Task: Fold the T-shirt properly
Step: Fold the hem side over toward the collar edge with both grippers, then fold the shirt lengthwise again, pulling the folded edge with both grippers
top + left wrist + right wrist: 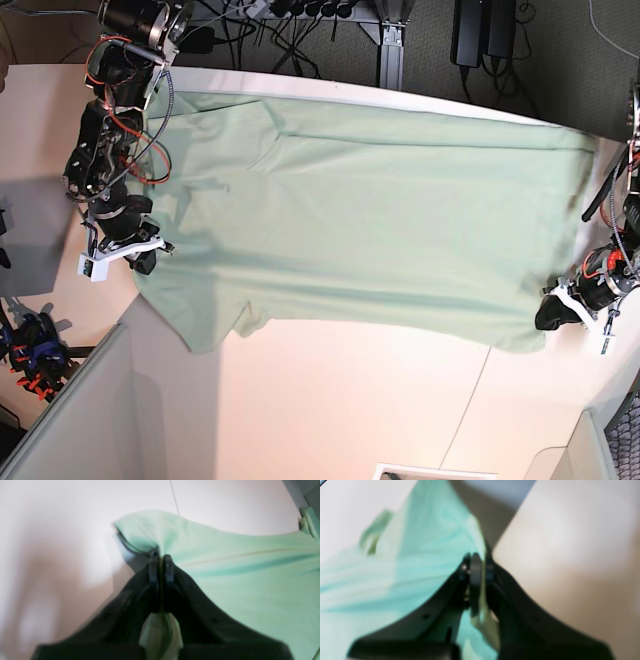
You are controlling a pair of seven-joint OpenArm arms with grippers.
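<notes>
White tabletop (330,400) with a thin seam line fills the base view, with dark floor and cables (300,25) beyond its far edge at 12 o'clock. Spread across the upper half of this surface lies the T-shirt (380,220), pale mint green, stretched wide from 9 o'clock to 3 o'clock, one sleeve hanging toward 7 o'clock.

At the 3 o'clock end, the left gripper (560,312) is clenched on the shirt's edge; its wrist view shows the 2 black fingers (153,570) pressed together with a fold of green cloth (225,575) pinched between them and a bunched bit showing below the jaws. The fabric runs off toward 3 o'clock in that view, lifted above the table.

At the 9 o'clock end, the right gripper (140,258) grips the opposite edge. Its wrist view, blurred, shows the jaws closed on the cloth (402,562), which fans out toward 9 o'clock.

A small white tray (435,472) sits at 6 o'clock.
</notes>
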